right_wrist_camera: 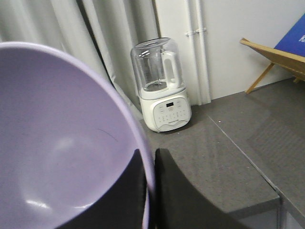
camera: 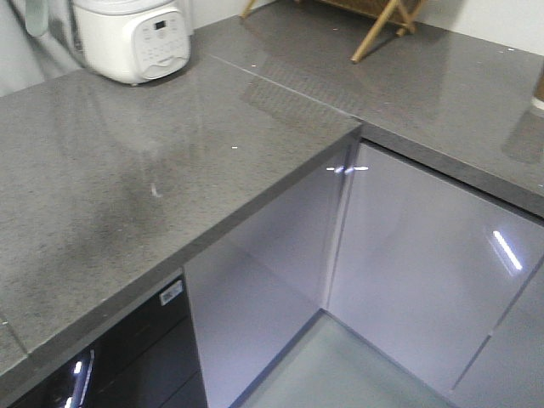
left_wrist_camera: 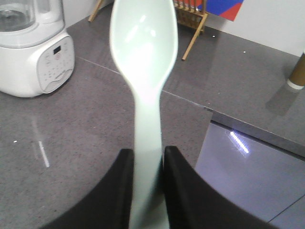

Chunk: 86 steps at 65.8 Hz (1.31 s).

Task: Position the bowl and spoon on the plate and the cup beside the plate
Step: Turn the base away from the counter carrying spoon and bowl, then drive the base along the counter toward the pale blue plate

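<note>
In the left wrist view, my left gripper (left_wrist_camera: 147, 151) is shut on the handle of the pale mint spoon (left_wrist_camera: 144, 57). The spoon's oval head points away, above the grey counter (left_wrist_camera: 86, 157). In the right wrist view, my right gripper (right_wrist_camera: 150, 153) is shut on the rim of the lavender plate (right_wrist_camera: 62, 143), one finger inside and one outside; the plate fills the left of that view. Only the lower part of the brown cup (left_wrist_camera: 298, 72) with its white base shows, standing at the counter's far right edge (camera: 539, 92). The bowl is out of view. Neither gripper shows in the front view.
A white blender (camera: 136, 38) (right_wrist_camera: 164, 95) stands at the counter's back left. A wooden stand (camera: 387, 25) (left_wrist_camera: 193, 28) is at the back. The counter is L-shaped, with an inner corner and glossy cabinet doors (camera: 408, 255) below. Curtains (right_wrist_camera: 71, 28) hang behind.
</note>
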{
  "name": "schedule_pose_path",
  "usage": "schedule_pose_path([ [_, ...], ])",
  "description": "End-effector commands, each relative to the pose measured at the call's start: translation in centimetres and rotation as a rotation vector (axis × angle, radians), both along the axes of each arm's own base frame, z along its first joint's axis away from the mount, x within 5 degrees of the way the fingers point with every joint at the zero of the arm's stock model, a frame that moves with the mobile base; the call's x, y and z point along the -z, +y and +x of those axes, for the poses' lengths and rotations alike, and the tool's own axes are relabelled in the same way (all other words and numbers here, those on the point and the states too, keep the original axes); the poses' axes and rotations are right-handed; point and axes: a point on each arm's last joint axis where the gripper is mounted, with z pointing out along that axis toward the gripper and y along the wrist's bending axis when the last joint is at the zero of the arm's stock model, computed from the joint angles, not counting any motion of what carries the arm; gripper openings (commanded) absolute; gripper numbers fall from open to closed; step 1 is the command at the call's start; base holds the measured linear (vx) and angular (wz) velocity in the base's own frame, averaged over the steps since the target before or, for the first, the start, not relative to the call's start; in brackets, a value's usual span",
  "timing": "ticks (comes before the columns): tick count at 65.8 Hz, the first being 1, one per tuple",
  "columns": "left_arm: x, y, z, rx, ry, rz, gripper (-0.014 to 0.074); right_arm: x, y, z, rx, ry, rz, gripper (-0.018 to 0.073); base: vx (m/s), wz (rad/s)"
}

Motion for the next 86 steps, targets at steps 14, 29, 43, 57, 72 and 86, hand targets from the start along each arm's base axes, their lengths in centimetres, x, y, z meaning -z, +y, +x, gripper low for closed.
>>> schedule_pose_path([
  [14, -2.22, -0.09, -1.25, -0.003, -0.107, -0.043, -0.0006, -1.75, 0.68, -1.09, -0.011, -0.089, 0.028, -0.0005, -0.03, -0.37],
  [29, -2.22, -0.09, -1.25, -0.003, -0.107, -0.043, -0.0006, -1.75, 0.68, -1.09, -0.011, -0.089, 0.028, -0.0005, -0.04, -0.32],
  [43, -2.22, -0.09, -1.25, -0.003, -0.107, -0.043, -0.0006, -1.75, 0.68, -1.09, -0.011, -0.089, 0.028, -0.0005, -0.04, -0.25],
  [57, -2.22, -0.09, -1.25, -0.003, -0.107, -0.043, -0.0006, -1.75, 0.68, -1.09, -0.011, -0.089, 0.028, -0.0005, -0.04, -0.19],
  [72, -2.22, -0.09, -1.25, -0.003, -0.107, -0.043, -0.0006, -1.75, 0.68, -1.09, -0.011, -0.089, 0.028, -0.0005, -0.04, -0.15],
  [86, -2.22, -0.09, -1.25, -0.003, -0.107, -0.043, -0.0006, -1.75, 0.68, -1.09, -0.011, -0.089, 0.028, -0.0005, -0.03, -0.15],
])
